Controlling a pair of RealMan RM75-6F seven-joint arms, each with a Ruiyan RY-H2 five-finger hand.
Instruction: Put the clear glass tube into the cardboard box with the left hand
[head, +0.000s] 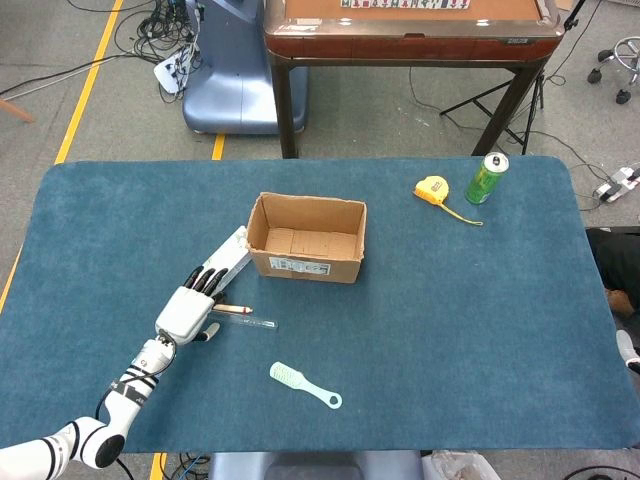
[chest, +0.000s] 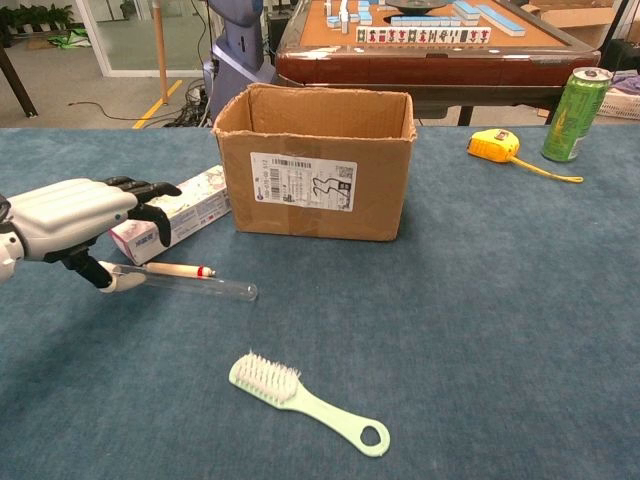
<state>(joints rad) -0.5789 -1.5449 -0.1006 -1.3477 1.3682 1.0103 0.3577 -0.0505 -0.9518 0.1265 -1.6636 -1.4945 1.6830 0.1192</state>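
The clear glass tube (head: 250, 322) (chest: 196, 287) lies flat on the blue table, in front of and left of the open cardboard box (head: 307, 237) (chest: 315, 160). My left hand (head: 190, 308) (chest: 82, 212) hovers low over the tube's left end with its fingers spread and nothing in it. Its thumb sits right at the tube's white-capped end; I cannot tell if it touches. Only a pale sliver, perhaps my right hand (head: 631, 351), shows at the right edge of the head view.
A cream stick with a red tip (chest: 178, 269) lies just behind the tube. A long white carton (head: 232, 255) (chest: 186, 204) rests under the fingers, left of the box. A mint brush (chest: 300, 400) lies nearer; a yellow tape measure (chest: 495, 146) and green can (chest: 575, 115) stand far right.
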